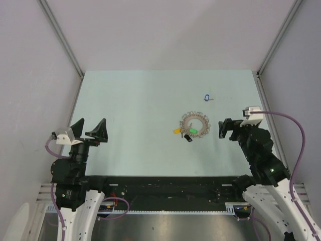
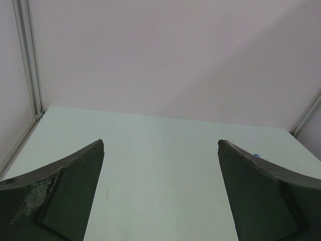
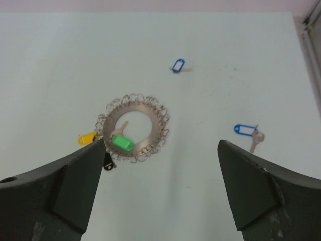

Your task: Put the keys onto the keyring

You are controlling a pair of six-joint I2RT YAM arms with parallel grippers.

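Both pairs of jaws stand wide apart and hold nothing: the left jaws hang over bare tabletop [image 1: 140, 110] at the left of the overhead view, and the right jaws hover just right of the keyring [image 1: 194, 127]. The keyring lies flat a little right of centre in that view. In the right wrist view it sits left of centre [image 3: 155, 125], with a green tag [image 3: 122, 142], a yellow tag [image 3: 86, 138] and a black tag [image 3: 107, 161] along its lower left rim. One blue-tagged key [image 3: 179, 66] lies apart from it at the upper centre of that frame. A second blue-tagged key [image 3: 246, 130] lies at the right, near the right-hand jaw. Neither is on the ring, so the task looks unstarted. The keys are tiny and lie flat, so jaws coming down a little off could push one away across the tabletop or catch only the plastic tag, leaving the key to swing. Nothing pins the keyring, so it is likely to slide or turn when a key is pressed against it. A jaw brushing its fringe of small loops could tangle them or drag the ring out of place.
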